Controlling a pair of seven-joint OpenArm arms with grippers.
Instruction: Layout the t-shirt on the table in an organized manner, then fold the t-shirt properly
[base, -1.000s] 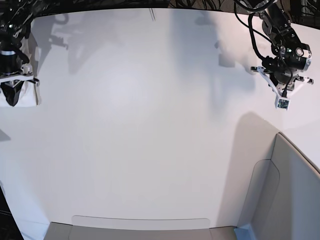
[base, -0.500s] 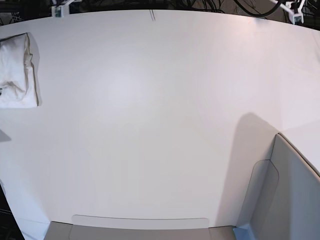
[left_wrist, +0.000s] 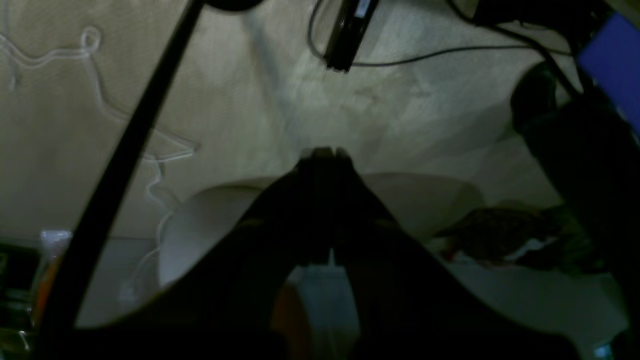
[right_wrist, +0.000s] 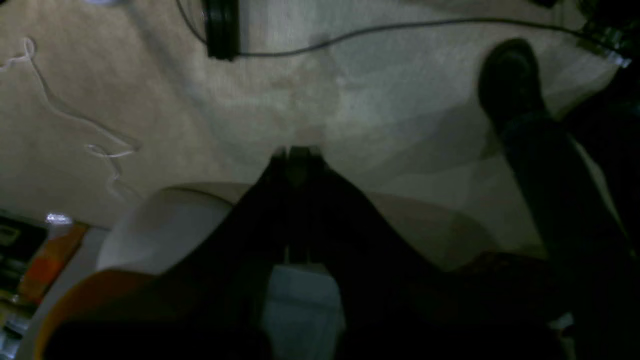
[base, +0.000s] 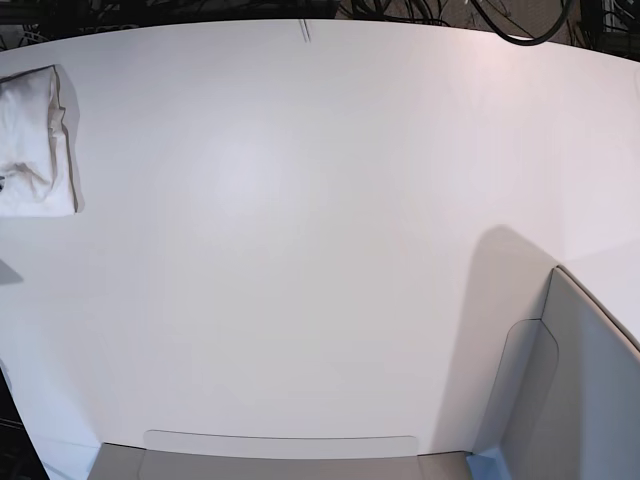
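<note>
Both arms gone from over the table (base: 300, 250) vs a sec ago. Left gripper (left_wrist: 322, 152) and right gripper (right_wrist: 295, 150) pinched together, holding nothing, facing carpet. T-shirt (base: 38, 140) sits as a folded white bundle by the table's far-left edge. Looks finished, arms still moving.

White table (base: 320, 230) w/ curved far edge. Folded white t-shirt (base: 36, 145) lies at its left edge, plain side up. Grey panel (base: 570, 400) at near-right corner.
</note>
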